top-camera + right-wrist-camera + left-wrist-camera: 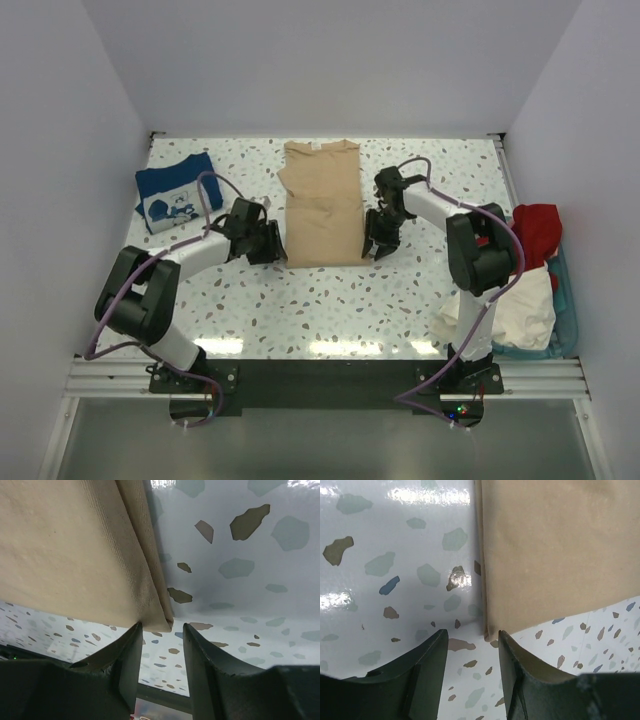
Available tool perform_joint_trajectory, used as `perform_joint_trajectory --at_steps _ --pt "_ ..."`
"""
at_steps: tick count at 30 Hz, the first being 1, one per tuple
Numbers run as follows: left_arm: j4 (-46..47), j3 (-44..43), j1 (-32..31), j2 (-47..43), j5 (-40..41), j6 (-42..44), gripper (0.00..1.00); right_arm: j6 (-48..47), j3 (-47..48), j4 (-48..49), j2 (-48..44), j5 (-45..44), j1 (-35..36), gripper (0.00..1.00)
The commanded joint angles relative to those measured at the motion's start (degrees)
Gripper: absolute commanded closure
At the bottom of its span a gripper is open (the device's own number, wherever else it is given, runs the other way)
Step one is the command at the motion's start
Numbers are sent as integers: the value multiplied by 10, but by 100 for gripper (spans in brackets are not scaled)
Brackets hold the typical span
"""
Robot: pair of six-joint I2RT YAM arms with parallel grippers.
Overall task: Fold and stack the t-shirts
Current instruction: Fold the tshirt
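Top external: folded navy t-shirt (175,192) left, teal basket (568,300) right; smooth tan t-shirt (322,205) on speckled surface (330,300); left claw (270,246), right claw (378,246) released.

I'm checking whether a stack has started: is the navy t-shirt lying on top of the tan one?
No, the navy t-shirt lies folded by itself to the left, well apart from the tan t-shirt.

- Tan t-shirt (555,555): cropped in both wrist views, one hem corner each.
- Teal basket (570,310): largely buried under red t-shirt (537,228) and white t-shirt (525,305).
- Navy t-shirt (172,190): print too small to identify.
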State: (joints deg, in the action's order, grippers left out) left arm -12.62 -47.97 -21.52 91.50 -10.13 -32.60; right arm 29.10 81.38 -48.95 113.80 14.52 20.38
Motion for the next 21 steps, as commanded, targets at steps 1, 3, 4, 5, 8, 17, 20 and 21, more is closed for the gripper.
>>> perform_joint_trajectory --at_steps 1,3,4,5,8,17,20,21 --pt "42 20 -2 -33 -16 -21 51 10 -12 37 -33 20 5 59" --pt "51 28 -2 -36 -24 -29 51 10 -24 39 -34 22 7 59" --pt "54 35 -2 -38 -27 -32 51 10 -33 42 -36 23 8 59" --pt "57 38 -2 -39 -29 -36 51 10 -38 47 -36 23 8 59" --pt "71 52 -2 -41 -41 -45 51 10 -45 54 -29 21 10 60" --pt "105 73 -2 -34 -65 -60 50 7 -56 59 -18 19 11 74" --pt "116 80 -3 -27 -70 -67 50 7 -58 59 -17 18 12 80" --pt "117 82 -3 -25 -72 -68 50 7 -58 59 -16 17 12 80"
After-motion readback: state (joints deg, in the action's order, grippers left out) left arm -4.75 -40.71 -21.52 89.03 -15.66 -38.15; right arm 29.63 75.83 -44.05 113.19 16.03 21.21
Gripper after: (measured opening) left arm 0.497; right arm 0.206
